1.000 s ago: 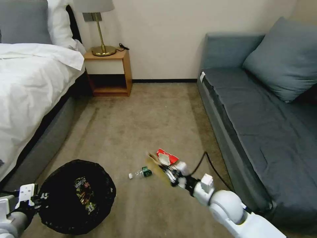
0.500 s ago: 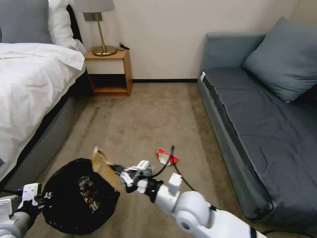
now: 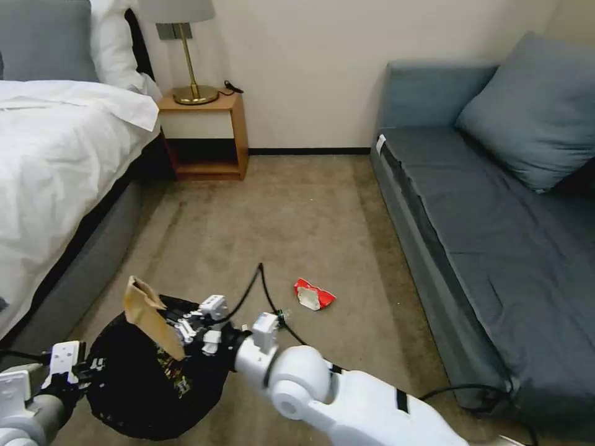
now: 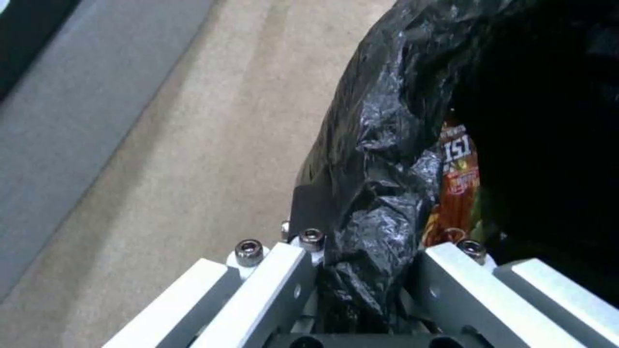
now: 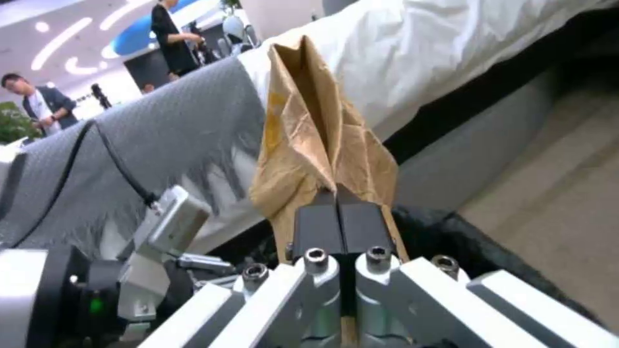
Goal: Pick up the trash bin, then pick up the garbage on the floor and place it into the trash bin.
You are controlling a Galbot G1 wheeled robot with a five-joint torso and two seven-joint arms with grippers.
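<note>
The trash bin (image 3: 133, 396), lined with a crinkly black bag, sits low at the front left. My left gripper (image 3: 79, 367) is shut on its rim, and the left wrist view shows the black bag (image 4: 380, 159) pinched between the fingers of that left gripper (image 4: 387, 249). A snack wrapper (image 4: 456, 181) lies inside. My right gripper (image 3: 184, 329) is shut on the crumpled brown paper bag (image 3: 145, 314) and holds it upright over the bin's far rim. From the right wrist, the paper bag (image 5: 316, 140) rises from the shut right gripper (image 5: 338, 215). A red-and-white packet (image 3: 313, 295) lies on the carpet. A green bit of the bottle (image 3: 281, 316) peeks past my right arm.
A bed (image 3: 56, 173) with white sheets runs along the left. A wooden nightstand (image 3: 204, 133) with a brass lamp (image 3: 186, 49) stands at the back wall. A grey sofa (image 3: 496, 235) lines the right side. Between bed and sofa lies open carpet (image 3: 266, 217).
My right arm swung left, carrying the brown paper bag from the floor beside the red packet to above the bin. The left gripper kept its hold on the bin.
</note>
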